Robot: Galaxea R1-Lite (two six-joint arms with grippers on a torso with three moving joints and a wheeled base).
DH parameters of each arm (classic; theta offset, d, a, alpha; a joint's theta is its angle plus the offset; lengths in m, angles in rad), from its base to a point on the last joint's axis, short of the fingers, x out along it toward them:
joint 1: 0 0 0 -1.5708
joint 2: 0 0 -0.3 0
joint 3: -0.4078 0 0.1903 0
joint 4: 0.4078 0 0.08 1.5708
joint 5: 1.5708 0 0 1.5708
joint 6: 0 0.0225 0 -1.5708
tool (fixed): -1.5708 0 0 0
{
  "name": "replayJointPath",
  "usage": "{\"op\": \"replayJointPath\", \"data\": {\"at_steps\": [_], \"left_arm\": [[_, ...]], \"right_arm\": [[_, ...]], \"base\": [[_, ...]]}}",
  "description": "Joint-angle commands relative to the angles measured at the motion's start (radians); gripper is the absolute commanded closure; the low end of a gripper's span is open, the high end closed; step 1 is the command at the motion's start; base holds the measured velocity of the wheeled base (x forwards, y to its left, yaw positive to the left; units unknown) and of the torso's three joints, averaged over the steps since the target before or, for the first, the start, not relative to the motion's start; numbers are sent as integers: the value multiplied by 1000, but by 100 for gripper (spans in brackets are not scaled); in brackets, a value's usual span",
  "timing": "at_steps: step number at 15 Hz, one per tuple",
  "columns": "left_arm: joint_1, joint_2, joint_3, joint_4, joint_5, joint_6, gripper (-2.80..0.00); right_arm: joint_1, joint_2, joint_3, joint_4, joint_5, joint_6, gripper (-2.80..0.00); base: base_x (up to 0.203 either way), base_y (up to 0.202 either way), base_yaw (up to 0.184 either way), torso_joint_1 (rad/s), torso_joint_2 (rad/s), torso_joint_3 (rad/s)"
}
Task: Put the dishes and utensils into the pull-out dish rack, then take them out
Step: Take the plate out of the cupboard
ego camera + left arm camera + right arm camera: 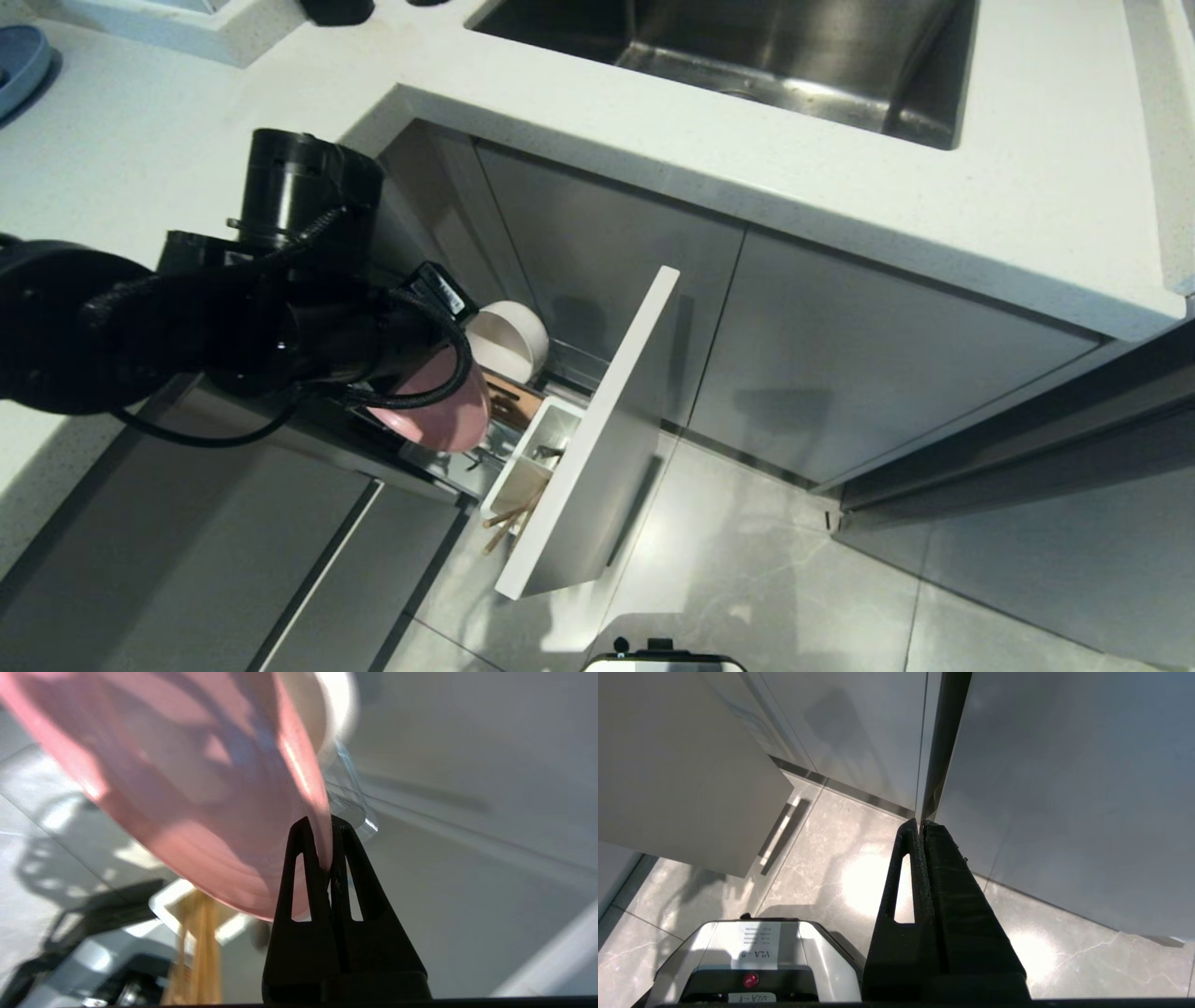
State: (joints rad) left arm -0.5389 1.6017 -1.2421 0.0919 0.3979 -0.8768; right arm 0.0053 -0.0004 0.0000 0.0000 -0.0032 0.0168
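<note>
The pull-out dish rack stands open below the counter, its pale front angled out over the floor. The pink plate is being lifted out of the rack beside the white bowl, with the left gripper clamped on its rim. Chopsticks sit in the white cup; the right gripper, fingers together, hangs above the floor.

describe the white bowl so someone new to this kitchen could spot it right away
Start at the steel sink, then drop below the counter to the pulled-out dish rack. The white bowl stands on edge along the rack's far side. Unlike the pink plate beside it, it is smaller, deeper and cream-white.
</note>
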Motion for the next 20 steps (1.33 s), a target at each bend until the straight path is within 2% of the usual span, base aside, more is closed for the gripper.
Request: {"op": "replayJointPath", "data": {"at_steps": [1,4,6,7,11,14,16,18,20], "left_arm": [[-45,-73,-4,12,-6,-4,0],[-119,-159,-15,68,-9,1,0],[-149,-230,-22,89,-9,49,0],[-155,-265,-29,93,-10,98,0],[-158,-387,-97,89,-13,378,0],[-147,-462,-118,88,-14,524,0],[-71,-505,-132,93,-35,597,0],[63,-548,-152,102,-105,654,0],[207,-592,-166,144,-149,741,0]], "right_arm": [[1,0,2,0,0,0,0],[1,0,2,0,0,0,0],[1,0,2,0,0,1,0],[1,0,2,0,0,0,0],[1,0,2,0,0,0,0],[1,0,2,0,0,2,0],[1,0,2,-1,0,0,0],[1,0,2,0,0,0,0],[1,0,2,0,0,0,0]], "base": [[0,0,0,0,0,0],[0,0,0,0,0,0],[0,0,0,0,0,0],[0,0,0,0,0,0],[0,0,0,0,0,0],[0,0,0,0,0,0],[0,0,0,0,0,0],[0,0,0,0,0,0],[0,0,0,0,0,0]]}}
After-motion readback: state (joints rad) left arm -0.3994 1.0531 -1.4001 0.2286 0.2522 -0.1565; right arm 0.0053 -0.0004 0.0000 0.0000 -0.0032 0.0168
